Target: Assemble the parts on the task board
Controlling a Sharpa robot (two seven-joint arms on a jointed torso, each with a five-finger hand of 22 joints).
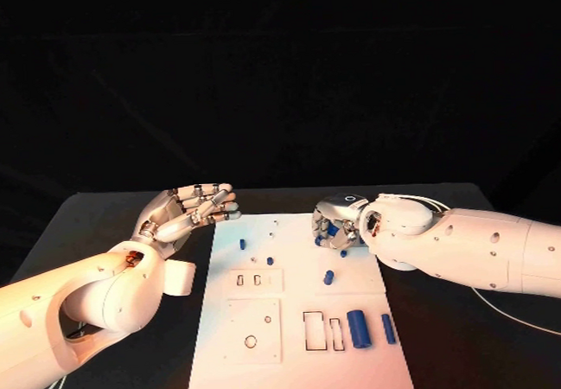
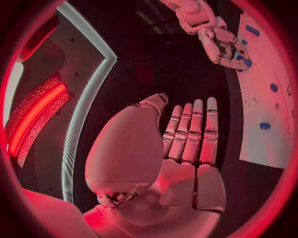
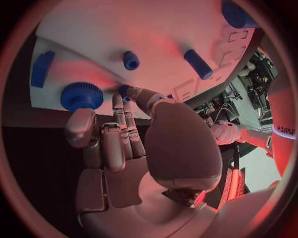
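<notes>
Head view: white task board [image 1: 301,367] lying flat mid-tabletop [image 1: 95,220].
Left robot hand [image 1: 188,211]: raised just off the board's far left corner, fingers straight and side by side, holding nothing.
Right robot hand [image 1: 335,224]: at the board's far right edge, fingertips down on a small blue part [image 3: 126,91]; cannot tell whether pinched or merely touched.
Loose parts: blue cylinder [image 1: 357,328] and blue bar [image 1: 388,328] near right; ridged blue knob [image 3: 81,95] beside right fingers.

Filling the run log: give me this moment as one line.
left robot hand: open, off task board | right robot hand: fingers at blue part, grasp unclear | stage: picking
</notes>
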